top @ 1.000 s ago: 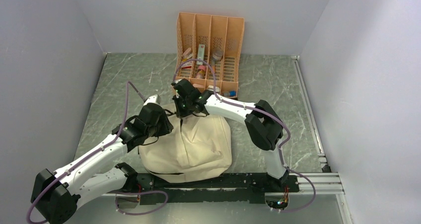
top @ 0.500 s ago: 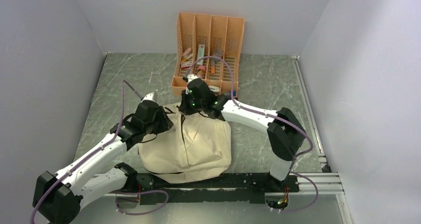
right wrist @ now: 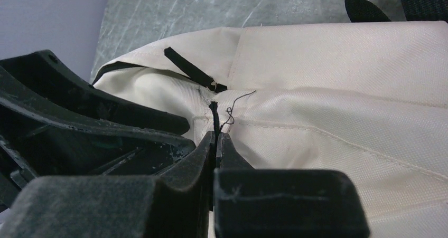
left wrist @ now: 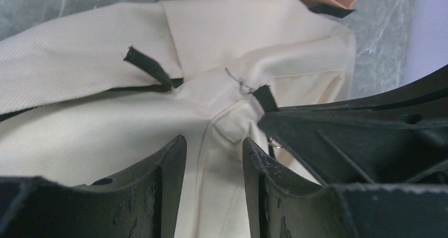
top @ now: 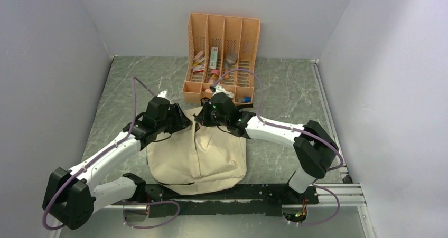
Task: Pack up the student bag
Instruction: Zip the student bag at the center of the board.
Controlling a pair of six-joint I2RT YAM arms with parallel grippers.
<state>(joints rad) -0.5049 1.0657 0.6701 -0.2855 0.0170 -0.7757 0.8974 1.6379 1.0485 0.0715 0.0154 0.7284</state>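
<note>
Likely step: unzipping. The bag (top: 198,153) lies flat on the surface (top: 132,85) by the arm bases. The right gripper (right wrist: 215,137) jaws pinch the zip tab (right wrist: 214,111); the left gripper (left wrist: 211,143) jaws stand spread astride fabric. Next: left must clamp fabric while right pulls the tab.

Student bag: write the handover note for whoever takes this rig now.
Large soft cream-beige fabric student bag: lies flat on the grey marbled table between the arms; no opening visible.
Left pincer: open, fingers apart just over the bag's fabric, gripping nothing.
Right pincer: shut on a thin black tab at the bag's seam.
Orange slotted plastic organiser: behind the bag, small items in its slots.
Done: tab gripped, nothing seen packed.
Left: open the bag, load the items.
</note>
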